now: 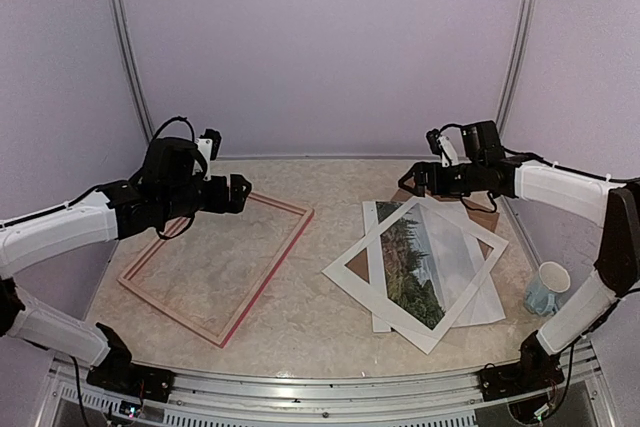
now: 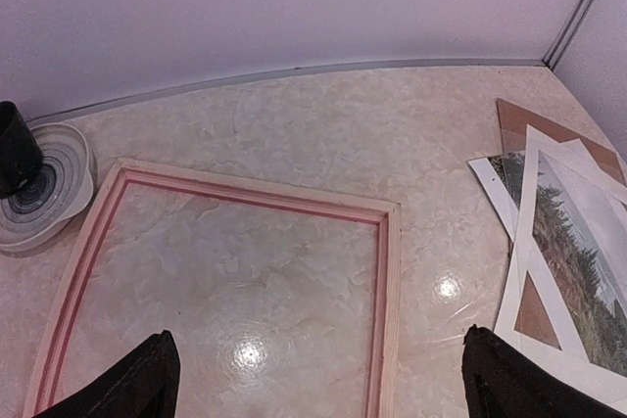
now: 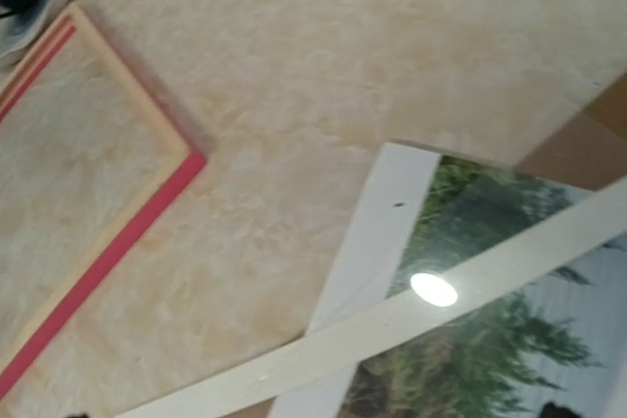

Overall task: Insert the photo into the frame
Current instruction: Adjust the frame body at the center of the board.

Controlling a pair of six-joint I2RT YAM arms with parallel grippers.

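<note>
Currently: frame (image 1: 268,277) flat on tabletop (image 1: 330,187), left; photo (image 1: 420,257) beneath tilted white mat (image 1: 372,240), right; left pincer (image 1: 238,193) and right pincer (image 1: 412,179) spread wide, gripping nothing.

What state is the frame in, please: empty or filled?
Empty: tabletop shows through the frame; the photo lies apart under the white mat.
</note>
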